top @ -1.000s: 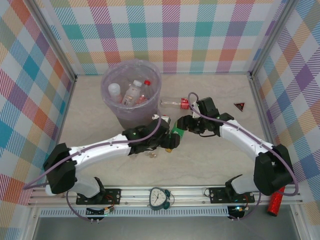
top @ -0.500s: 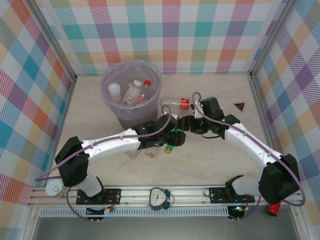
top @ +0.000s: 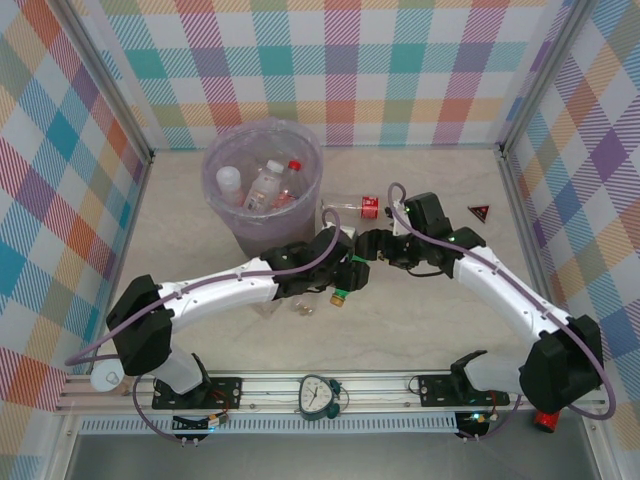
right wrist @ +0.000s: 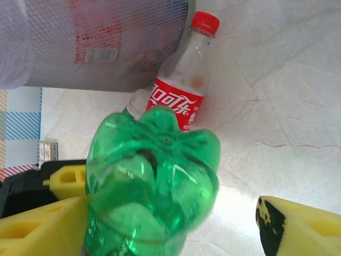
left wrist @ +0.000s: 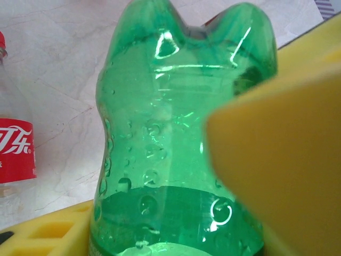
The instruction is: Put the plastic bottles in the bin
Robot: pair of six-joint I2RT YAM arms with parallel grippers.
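Note:
A green bottle [top: 350, 268] with a yellow cap hangs between the two arms, just in front of the bin [top: 262, 178]. My left gripper [top: 340, 278] is shut on the green bottle [left wrist: 176, 133]; yellow fingers [left wrist: 277, 160] press both its sides. My right gripper [top: 368, 246] is open around the bottle's base [right wrist: 152, 181], and its right finger [right wrist: 298, 224] stands well apart. A red-labelled bottle [top: 348, 207] with a red cap lies on the table beside the bin [right wrist: 96, 48], also seen as a bottle [right wrist: 178, 101] from the right wrist. Several bottles lie inside the bin.
A red triangle [top: 479, 211] lies at the right wall. A clock [top: 318, 395] sits on the front rail, with a red glittery cylinder [top: 543, 415] at the right and a white cup [top: 105, 378] at the left. The ends of clear plastic bottles show under the left arm.
My left gripper has come in from the left and closed on the green bottle. My right gripper has let go and drawn back slightly to the upper right.

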